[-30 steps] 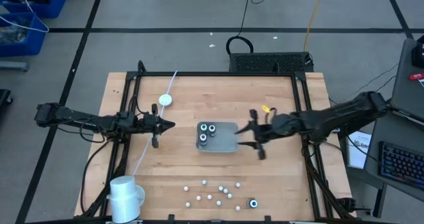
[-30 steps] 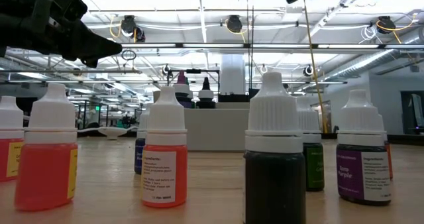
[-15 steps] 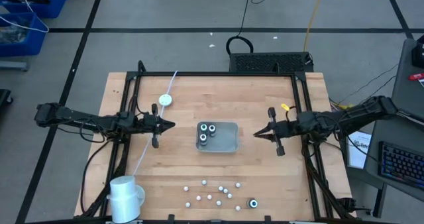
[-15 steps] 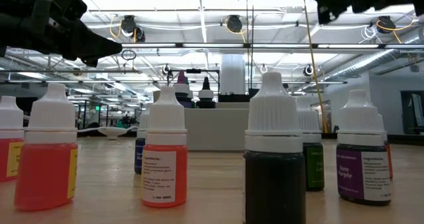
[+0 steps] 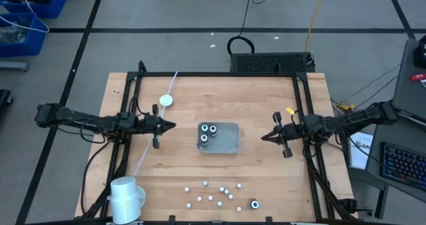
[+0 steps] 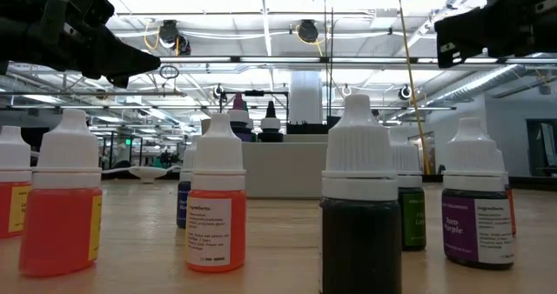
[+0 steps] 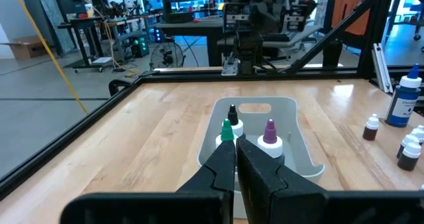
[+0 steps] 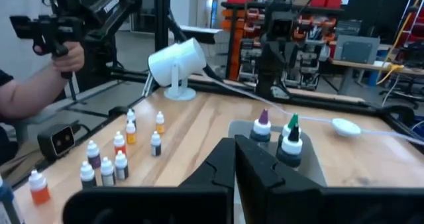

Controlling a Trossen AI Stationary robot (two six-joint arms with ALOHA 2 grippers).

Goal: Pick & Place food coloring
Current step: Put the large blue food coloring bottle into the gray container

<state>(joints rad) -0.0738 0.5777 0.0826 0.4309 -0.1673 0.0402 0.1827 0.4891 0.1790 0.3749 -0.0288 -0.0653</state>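
Observation:
A grey tray (image 5: 227,142) sits mid-table with three food coloring bottles (image 5: 205,139) standing upright in it; the left wrist view shows them (image 7: 268,135) with green, black and purple tips. My left gripper (image 5: 172,125) hovers left of the tray, shut on nothing, its fingertips (image 7: 236,148) pointing at it. Right of the tray, well clear of it, my right gripper (image 5: 264,137) is also shut and holds nothing. In the low view the left gripper (image 6: 130,63) and right gripper (image 6: 452,35) hang above the table.
Several small bottles (image 5: 216,192) stand loose near the table's front edge, with one more (image 5: 253,204) to their right. A white cylinder on a stand (image 5: 125,197) is at the front left, a white disc with a cord (image 5: 166,100) at the far left. A person's hand (image 8: 63,55) shows beyond the table.
My right gripper has drawn back from the tray toward the table's right edge and has shut its fingers, empty. The bottles in the tray stand as before.

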